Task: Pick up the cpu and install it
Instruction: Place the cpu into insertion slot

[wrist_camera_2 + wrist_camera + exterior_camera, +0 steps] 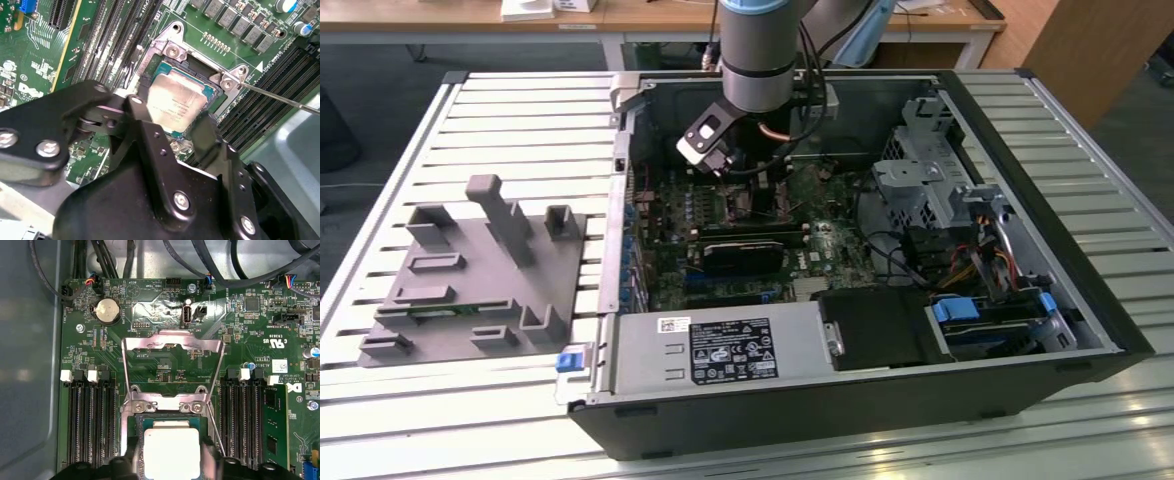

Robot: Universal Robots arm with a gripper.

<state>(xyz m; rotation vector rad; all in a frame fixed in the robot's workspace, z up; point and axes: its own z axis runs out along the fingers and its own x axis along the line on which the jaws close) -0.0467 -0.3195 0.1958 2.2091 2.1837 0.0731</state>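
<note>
Slatted metal table [480, 110], open PC case [1067, 330] on it | arm inside, over motherboard [165, 365] | gripper [171, 462] clenched on cpu [170, 442], fingers [137, 107] on two opposite edges | cpu in socket [167, 401], load plate [172, 342] raised
</note>
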